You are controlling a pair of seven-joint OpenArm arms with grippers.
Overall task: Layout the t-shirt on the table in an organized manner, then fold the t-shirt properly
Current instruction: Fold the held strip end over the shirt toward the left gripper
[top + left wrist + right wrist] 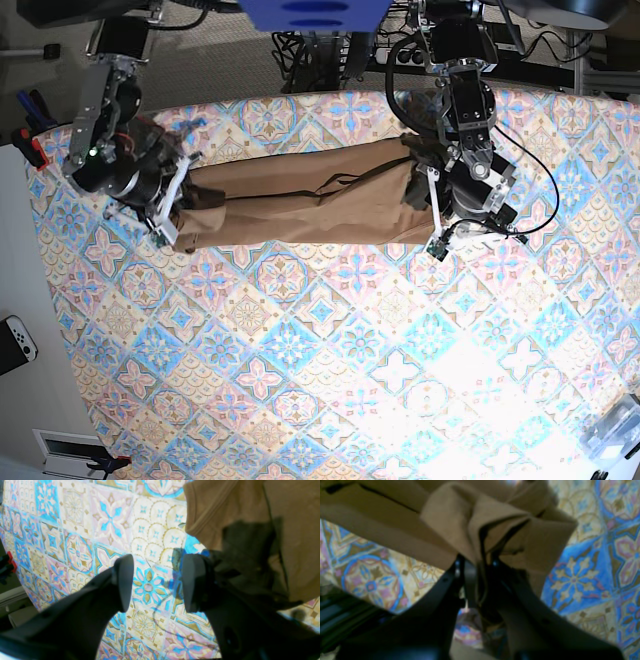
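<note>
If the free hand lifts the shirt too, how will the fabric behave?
Likely floppy: the t-shirt bunches into loose folds at the right hand. Probably light, thin cloth, so untouched parts may sag or crease further.

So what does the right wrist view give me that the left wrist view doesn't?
Only the right wrist view: the right end effector, with a bunched fold of the t-shirt pinched in its jaws.

Only the left wrist view: the left end effector, its jaws apart over the patterned table with no cloth between them, and a hemmed edge of the shirt just beside it.

Both: part of the brown shirt, rumpled rather than flat, and the patterned table around it.
</note>
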